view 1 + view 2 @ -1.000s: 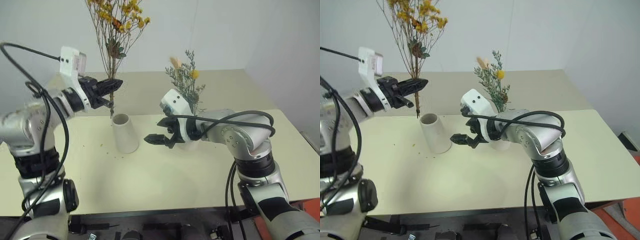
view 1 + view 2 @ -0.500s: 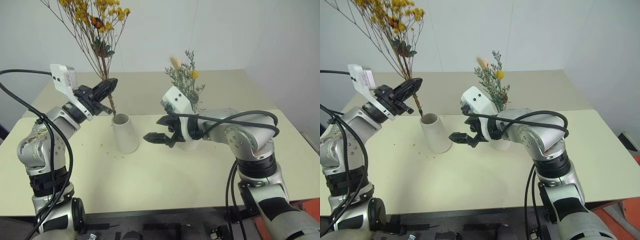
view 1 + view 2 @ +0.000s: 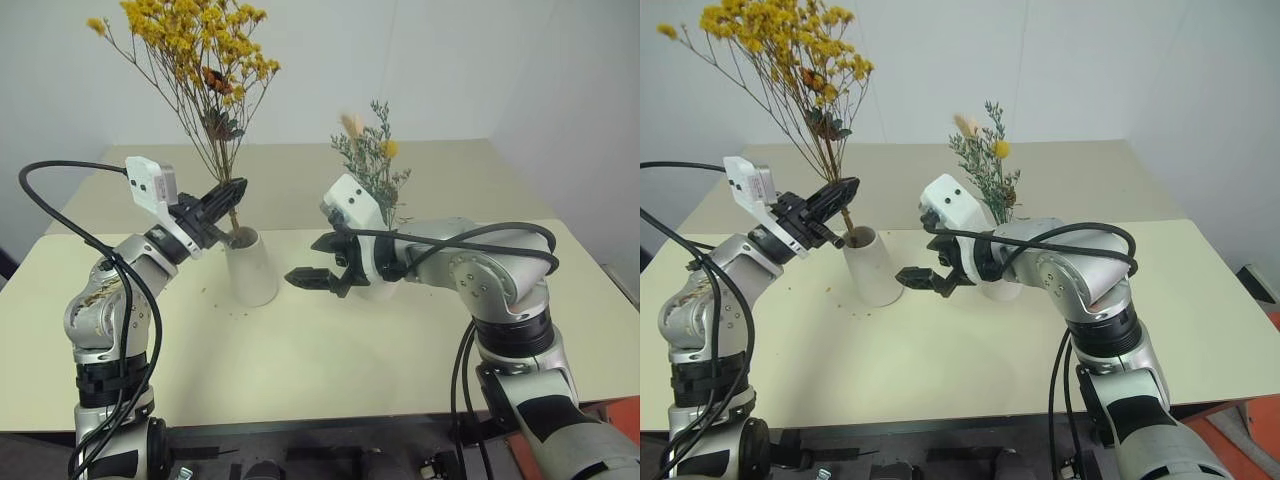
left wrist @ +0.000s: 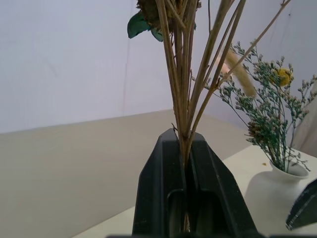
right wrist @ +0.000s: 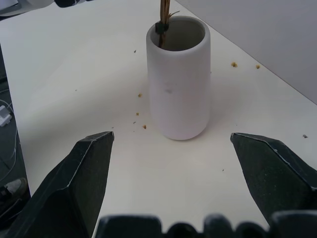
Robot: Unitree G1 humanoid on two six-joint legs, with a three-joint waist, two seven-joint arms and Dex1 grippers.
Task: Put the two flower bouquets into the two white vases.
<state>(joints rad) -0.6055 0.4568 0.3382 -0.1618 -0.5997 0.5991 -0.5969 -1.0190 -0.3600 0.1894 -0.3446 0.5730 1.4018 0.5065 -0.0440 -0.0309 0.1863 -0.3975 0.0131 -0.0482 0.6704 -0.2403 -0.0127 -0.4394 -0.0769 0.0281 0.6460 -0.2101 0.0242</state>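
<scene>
Stems of the yellow bouquet pinched in my left fingers already dip into the tall vase; I'd lower straight, then release. Right fingers spread, empty.

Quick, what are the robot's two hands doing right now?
Left gripper: shut on the yellow bouquet, stems in the tall vase.
Right gripper: open, holding nothing.

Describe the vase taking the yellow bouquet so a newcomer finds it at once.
On the cream table, look left of centre, just ahead of the open right pincer. There stands the tall white vase, a straight tapered cylinder with a wide mouth, the yellow bouquet stems dipping into it. Its neighbour, the squat vase, is rounded with a narrow neck and holds green sprigs.
</scene>
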